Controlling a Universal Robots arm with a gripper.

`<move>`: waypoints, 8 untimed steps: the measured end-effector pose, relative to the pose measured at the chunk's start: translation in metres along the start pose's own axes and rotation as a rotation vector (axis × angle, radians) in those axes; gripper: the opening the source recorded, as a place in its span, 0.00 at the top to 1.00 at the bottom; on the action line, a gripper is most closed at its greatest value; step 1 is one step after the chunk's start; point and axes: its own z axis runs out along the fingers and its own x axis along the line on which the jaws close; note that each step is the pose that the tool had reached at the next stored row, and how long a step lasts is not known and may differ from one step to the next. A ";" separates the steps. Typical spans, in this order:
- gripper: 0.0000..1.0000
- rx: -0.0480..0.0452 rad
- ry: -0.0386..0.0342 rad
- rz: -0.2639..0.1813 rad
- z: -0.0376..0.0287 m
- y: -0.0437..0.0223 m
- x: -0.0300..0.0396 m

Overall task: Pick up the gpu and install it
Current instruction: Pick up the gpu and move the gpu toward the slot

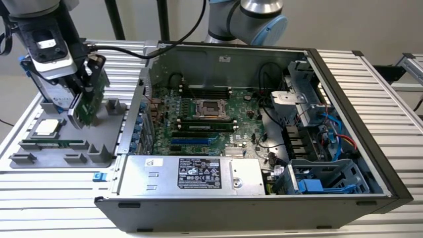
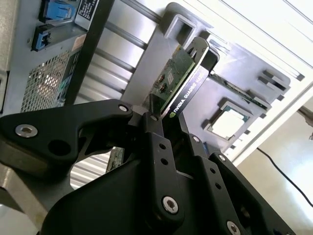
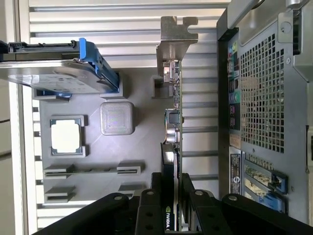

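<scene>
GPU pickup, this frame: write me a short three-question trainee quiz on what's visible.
1. True or false: the black gripper is shut on the flat green-and-black GPU card.
2. The card is: A) inside the open computer case; B) over the grey moulded parts tray; C) lying on the slatted table.
3. Which silver, blue-framed part stands in that tray?
Key: 1 true; 2 B; 3 the hard drive.

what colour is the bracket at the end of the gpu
The bracket on the gpu is silver metal, best seen in the first wrist view.
</scene>
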 end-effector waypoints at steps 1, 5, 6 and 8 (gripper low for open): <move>1.00 0.0000 -0.0001 0.000 -0.0006 0.0000 0.0000; 1.00 0.0000 -0.0001 0.000 -0.0030 0.0001 0.0000; 1.00 0.0000 -0.0001 0.000 -0.0036 0.0001 -0.0001; 1.00 0.0000 0.0000 0.000 -0.0046 0.0002 -0.0001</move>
